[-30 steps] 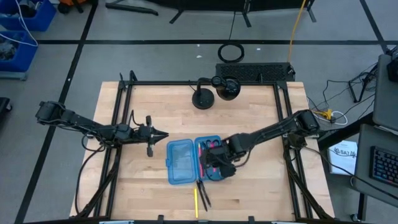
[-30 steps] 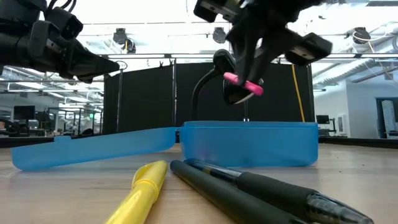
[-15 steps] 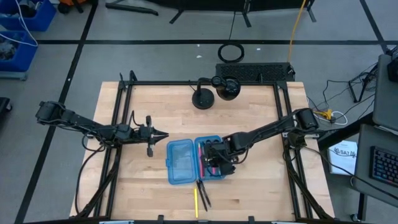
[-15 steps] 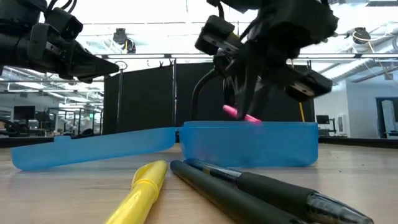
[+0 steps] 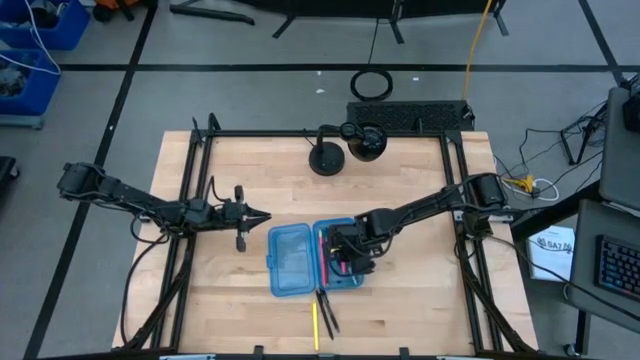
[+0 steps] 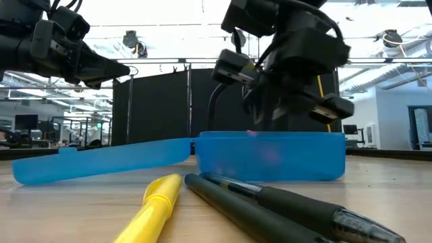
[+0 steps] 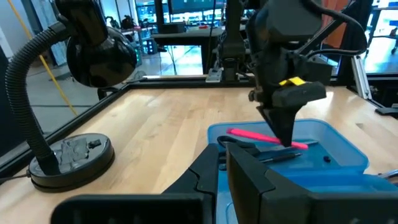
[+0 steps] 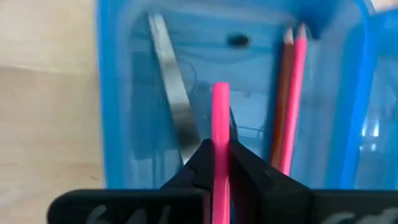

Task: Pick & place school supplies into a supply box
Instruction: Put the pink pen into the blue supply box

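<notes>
A wooden table point(image 5: 400, 300) is holding an open blue box point(image 5: 310, 257). A yellow pen point(image 5: 314, 325), black pens point(image 5: 328, 312) and a black lamp point(image 5: 327, 158) are lying on it too.

Open pencil case point(image 5: 300, 258) lies mid-surface point(image 5: 400, 300); right hand point(image 5: 343, 252) inside its right half, pen point(image 8: 220, 124) clamped; three pens point(image 5: 320, 318) before it; left hand point(image 5: 262, 217) leftward; desk lamp point(image 5: 326, 158) behind.

Right gripper point(image 5: 344, 258) reaches toward table centre, pointing down, fingers pinched together. Left gripper point(image 5: 262, 217) waits left of centre, raised, fingers together.
</notes>
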Tool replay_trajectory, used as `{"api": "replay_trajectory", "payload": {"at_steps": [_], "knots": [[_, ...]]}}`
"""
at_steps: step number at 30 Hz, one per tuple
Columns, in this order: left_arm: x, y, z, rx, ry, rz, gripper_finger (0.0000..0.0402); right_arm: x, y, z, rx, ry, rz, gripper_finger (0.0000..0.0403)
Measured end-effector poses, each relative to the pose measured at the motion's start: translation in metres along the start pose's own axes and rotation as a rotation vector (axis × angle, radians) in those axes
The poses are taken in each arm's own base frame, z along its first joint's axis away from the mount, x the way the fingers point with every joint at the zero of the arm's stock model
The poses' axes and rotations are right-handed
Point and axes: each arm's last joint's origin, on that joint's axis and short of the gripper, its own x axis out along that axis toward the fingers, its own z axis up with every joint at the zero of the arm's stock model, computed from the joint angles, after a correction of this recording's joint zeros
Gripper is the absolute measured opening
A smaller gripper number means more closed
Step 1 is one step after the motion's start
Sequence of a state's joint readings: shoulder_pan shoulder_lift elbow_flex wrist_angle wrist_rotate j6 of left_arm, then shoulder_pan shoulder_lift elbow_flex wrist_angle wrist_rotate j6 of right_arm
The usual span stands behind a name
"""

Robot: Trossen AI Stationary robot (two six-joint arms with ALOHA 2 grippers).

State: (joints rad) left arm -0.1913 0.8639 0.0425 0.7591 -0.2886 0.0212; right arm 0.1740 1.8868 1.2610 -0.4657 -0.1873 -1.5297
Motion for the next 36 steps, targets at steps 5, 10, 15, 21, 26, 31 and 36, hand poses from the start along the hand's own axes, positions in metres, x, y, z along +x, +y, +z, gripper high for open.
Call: {"api": "replay_trajectory", "payload": {"at_steps": [5,10,15,21,26,31,36], "knots": [[0.000,0.000,0.000,0.011,-0.005,0.001,0.0037,0.004,0.007,-0.001,0.008,-0.057,0.016,0.0017],[0.000,0.000,0.000,0.020,-0.004,0.000,0.0037,0.014,0.012,-0.005,0.010,-0.074,0.009,0.0017],[0.000,0.000,0.000,0.016,-0.004,0.000,0.0037,0.020,0.016,-0.008,0.013,-0.084,-0.002,0.0030],[0.000,0.000,0.001,0.012,-0.007,0.000,0.0037,0.020,0.016,-0.008,0.009,-0.072,-0.004,0.0053],[0.000,0.000,0.001,0.009,-0.007,0.001,0.0037,0.018,0.015,-0.009,0.003,-0.036,-0.015,0.0053],[0.000,0.000,0.001,0.007,-0.007,0.000,0.0037,0.007,0.012,-0.006,-0.011,0.013,-0.045,0.0055],[0.000,0.000,0.001,0.004,-0.009,0.000,0.0037,-0.013,0.006,0.006,-0.021,0.022,-0.110,0.0056]]}}
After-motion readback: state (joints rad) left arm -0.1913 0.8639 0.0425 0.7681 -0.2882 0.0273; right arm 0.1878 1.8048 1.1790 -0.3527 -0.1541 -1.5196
